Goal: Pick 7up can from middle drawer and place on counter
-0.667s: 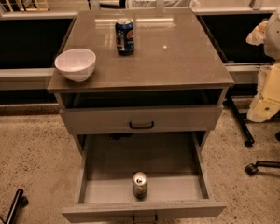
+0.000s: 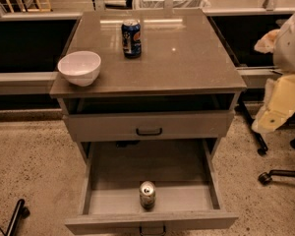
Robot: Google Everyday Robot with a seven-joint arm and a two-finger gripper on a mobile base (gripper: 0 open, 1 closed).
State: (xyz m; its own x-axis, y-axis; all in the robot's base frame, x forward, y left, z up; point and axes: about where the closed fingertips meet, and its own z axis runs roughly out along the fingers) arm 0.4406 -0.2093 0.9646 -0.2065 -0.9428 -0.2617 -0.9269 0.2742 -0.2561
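**Item 1. 7up can** (image 2: 147,194): stands upright on the floor of the middle drawer (image 2: 113,200), near the midline and just behind the front wall. Silver top faces up. Its markings are too dim to read.

**Item 2. Pincer** (image 2: 277,107): at the right edge of the view, beside the cabinet's right flank, roughly level with the upper drawer front. It is a pale cream part hanging below a white arm section, and it holds nothing visible. Whether it is open or closed cannot be told. The arm is cut off by the right border.

**Relation, items 1 and 2:** the 7up can lies well apart from the pincer, lower and to the left in the view. The drawer's right wall stands between them, and nothing touches the can.

**Item 3. Middle drawer:** pulled fully out. Its handle (image 2: 152,228) is clipped by the bottom border, and the rear of its floor is in shadow.

**Item 4. Upper drawer front** (image 2: 196,124): closed, with a dark bar handle. A dark gap runs above it, and its contents cannot be made out.

**Item 5. Worktop** (image 2: 187,63): glossy and grey-brown. It carries a blue can (image 2: 131,37), upright, toward the rear and left of centre, and a white bowl (image 2: 79,68) at the front left corner.

**Item 6. Surroundings:** a speckled floor (image 2: 34,171), chair castors (image 2: 264,178) at the lower right, and a dark object (image 2: 15,216) at the lower left, partly cut off and unidentifiable.
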